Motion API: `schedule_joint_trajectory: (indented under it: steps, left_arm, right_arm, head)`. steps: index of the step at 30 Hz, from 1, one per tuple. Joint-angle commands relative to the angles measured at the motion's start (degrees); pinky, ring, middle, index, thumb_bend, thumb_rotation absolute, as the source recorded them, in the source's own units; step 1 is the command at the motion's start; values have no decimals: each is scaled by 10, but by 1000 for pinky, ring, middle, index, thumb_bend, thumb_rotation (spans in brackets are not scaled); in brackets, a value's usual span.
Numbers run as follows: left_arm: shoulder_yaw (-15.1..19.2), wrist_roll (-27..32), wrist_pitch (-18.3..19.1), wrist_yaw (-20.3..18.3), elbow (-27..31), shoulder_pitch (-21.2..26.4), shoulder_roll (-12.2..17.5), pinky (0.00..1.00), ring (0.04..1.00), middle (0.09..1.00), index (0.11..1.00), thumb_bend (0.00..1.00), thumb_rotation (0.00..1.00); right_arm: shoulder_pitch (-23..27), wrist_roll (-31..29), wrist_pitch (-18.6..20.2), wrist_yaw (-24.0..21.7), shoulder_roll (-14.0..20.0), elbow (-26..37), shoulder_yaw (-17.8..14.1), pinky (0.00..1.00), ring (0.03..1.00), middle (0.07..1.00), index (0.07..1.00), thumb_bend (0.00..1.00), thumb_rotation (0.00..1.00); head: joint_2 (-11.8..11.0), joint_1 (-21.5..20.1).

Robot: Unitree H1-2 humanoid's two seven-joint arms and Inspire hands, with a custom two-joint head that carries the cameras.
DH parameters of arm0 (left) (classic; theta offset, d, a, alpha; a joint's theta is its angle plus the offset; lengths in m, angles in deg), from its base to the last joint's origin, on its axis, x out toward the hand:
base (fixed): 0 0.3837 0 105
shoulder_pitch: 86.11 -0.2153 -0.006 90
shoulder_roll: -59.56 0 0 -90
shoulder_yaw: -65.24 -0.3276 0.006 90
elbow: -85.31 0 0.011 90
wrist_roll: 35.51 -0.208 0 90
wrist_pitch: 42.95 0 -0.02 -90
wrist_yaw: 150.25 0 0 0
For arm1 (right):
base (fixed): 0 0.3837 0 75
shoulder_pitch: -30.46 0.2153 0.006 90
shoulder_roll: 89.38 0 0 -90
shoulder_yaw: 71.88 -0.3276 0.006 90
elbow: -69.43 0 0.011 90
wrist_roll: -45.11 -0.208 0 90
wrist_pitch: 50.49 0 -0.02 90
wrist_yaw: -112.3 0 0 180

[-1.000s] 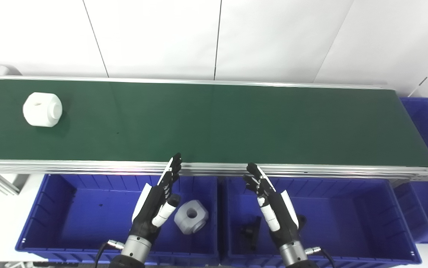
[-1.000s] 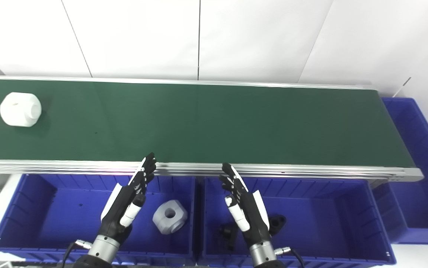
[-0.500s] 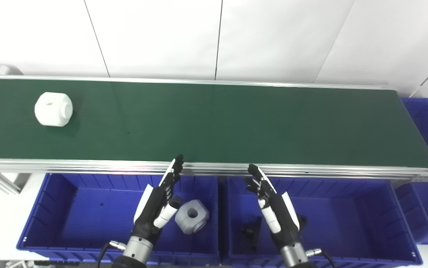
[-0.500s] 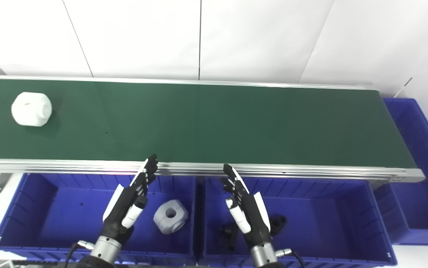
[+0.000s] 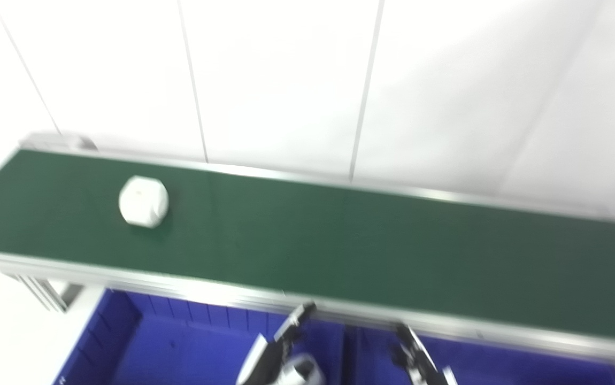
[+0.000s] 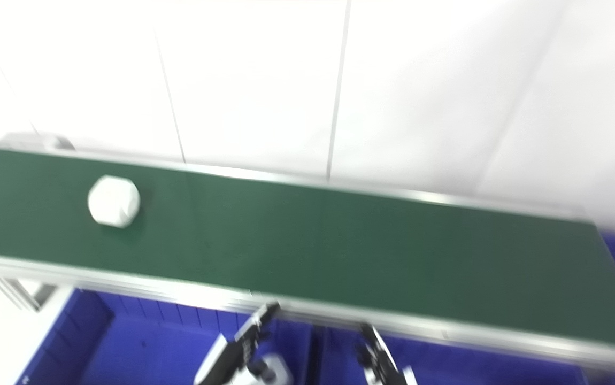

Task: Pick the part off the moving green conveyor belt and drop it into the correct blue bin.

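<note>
While the white part rides on the left stretch of the green belt, it is not touched by either robot hand, and it lies well apart from both. Its shape is blurred, so only a blocky, rounded white body can be made out. Both hands are seen only at the bottom edge, below the belt's near rail. The left robot hand is held with fingers extended toward the rail, released and holding nothing; it appears placed there to wait until the part is carried within reach. Of the right robot hand only the fingertips are shown, so whether it is released or clenched cannot be told.

Blue bins are set under the near side of the belt, presumably so that a picked part can be dropped straight down: the left bin beneath the left hand and the right bin beneath the right hand. A pale object lies in the left bin just beside the left hand; it cannot be identified through the blur. Behind the belt only a white wall is seen. Nothing on the belt stands between the part and the hands; the near rail is judged to be the only obstacle to be cleared when a reach is made.
</note>
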Motion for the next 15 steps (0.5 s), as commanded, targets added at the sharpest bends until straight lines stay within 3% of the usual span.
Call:
schedule_joint_trajectory:
  steps: [1, 9, 15]
  left_arm:
    - [-1, -2, -22, 5, 6, 12, -8, 948, 1000, 983, 932, 909, 840]
    - [2, 5, -25, 2, -7, 17, -9, 942, 1000, 985, 935, 933, 827]
    - [3, 3, -39, 6, -32, 27, -8, 935, 998, 985, 935, 950, 829]
  right_arm:
    - [10, -5, -33, -3, 0, 2, -3, 871, 895, 952, 944, 903, 978]
    - [15, 0, -33, -2, 3, -7, -1, 860, 888, 959, 951, 901, 992]
    - [23, -5, -33, -7, 1, -21, -1, 869, 889, 954, 956, 912, 991]
  head:
    - [0, 1]
    - [-6, 6]
    - [-23, 18]
